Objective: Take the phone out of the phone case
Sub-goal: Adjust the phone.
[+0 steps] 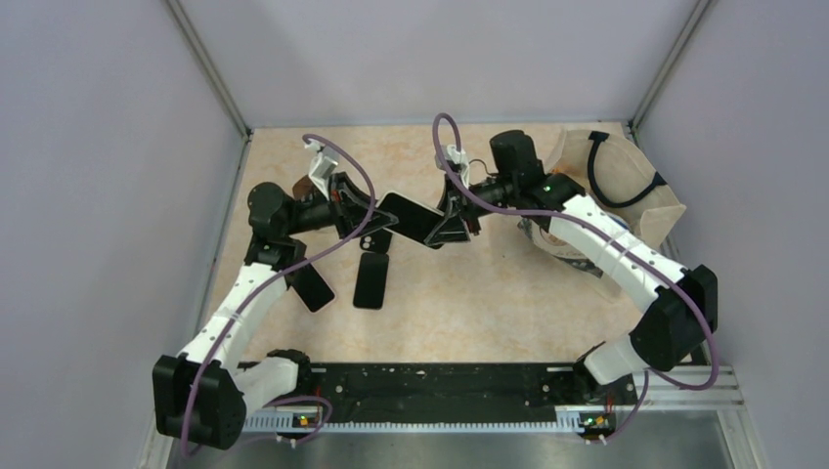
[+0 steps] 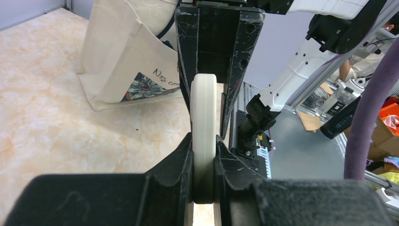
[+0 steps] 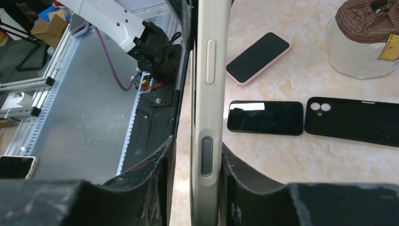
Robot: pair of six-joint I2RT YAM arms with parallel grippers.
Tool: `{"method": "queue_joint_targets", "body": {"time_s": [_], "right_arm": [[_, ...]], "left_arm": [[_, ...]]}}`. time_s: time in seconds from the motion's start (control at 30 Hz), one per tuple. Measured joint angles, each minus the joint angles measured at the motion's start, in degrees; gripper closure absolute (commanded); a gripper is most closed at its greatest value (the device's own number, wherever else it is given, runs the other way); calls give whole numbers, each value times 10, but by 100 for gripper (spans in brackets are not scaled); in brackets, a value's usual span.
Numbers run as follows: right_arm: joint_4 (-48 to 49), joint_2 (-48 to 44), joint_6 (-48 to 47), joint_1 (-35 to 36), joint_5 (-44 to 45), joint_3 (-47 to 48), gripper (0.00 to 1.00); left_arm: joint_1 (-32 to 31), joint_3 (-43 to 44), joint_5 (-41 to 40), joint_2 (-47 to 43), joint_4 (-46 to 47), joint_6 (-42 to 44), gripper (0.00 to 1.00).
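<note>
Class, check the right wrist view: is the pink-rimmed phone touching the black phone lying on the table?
No, a strip of bare table separates the pink-rimmed phone from the black phone.

Overhead; wrist close-ups on shared phone (image 1: 411, 217)

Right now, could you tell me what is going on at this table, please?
The left arm holds one phone above the table, the left gripper shut on one end and the right gripper closing on the other. It seems still in its pale case. A black phone, a black case and a pink-cased phone lie below.
</note>
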Motion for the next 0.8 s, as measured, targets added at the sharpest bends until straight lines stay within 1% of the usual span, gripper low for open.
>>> {"method": "queue_joint_targets", "body": {"time_s": [0.03,0.1,0.23,0.27,0.3,0.33,0.37,0.43,0.47,0.5,0.53,0.57,0.67,0.8], "right_arm": [[0,2,0,1,2,0,80],[0,5,-1,2,5,0,100],[-1,9,3,2,9,0,100],[-1,9,2,2,10,0,100],[-1,9,1,2,10,0,100],[-3,9,-1,2,11,0,100],[-4,9,-4,2,13,0,100],[-8,9,-11,2,19,-1,100],[-13,9,-16,4,23,-2,100],[-18,9,-20,5,29,-3,100],[-20,7,-24,6,33,-5,100],[-26,6,-29,6,38,-5,100],[-36,0,-42,8,53,-6,100],[-49,-9,-62,11,75,-5,100]], "left_arm": [[-1,0,0,-1,-4,1,100],[-4,0,-1,-2,-12,4,100],[-6,0,0,-8,-27,19,100],[-7,0,-1,-8,-30,21,95],[-8,0,-2,-9,-32,25,83],[-8,0,-3,-9,-34,27,66],[-8,-1,-4,-9,-35,30,53],[-8,-2,-9,-9,-35,35,36],[-8,-2,-12,-9,-35,36,23],[-8,-2,-15,-9,-35,35,17],[-8,-2,-18,-8,-35,36,14],[-8,-1,-21,-8,-36,32,13],[-8,3,-26,-2,-36,19,14],[-8,26,-33,31,-33,-12,24]]}}
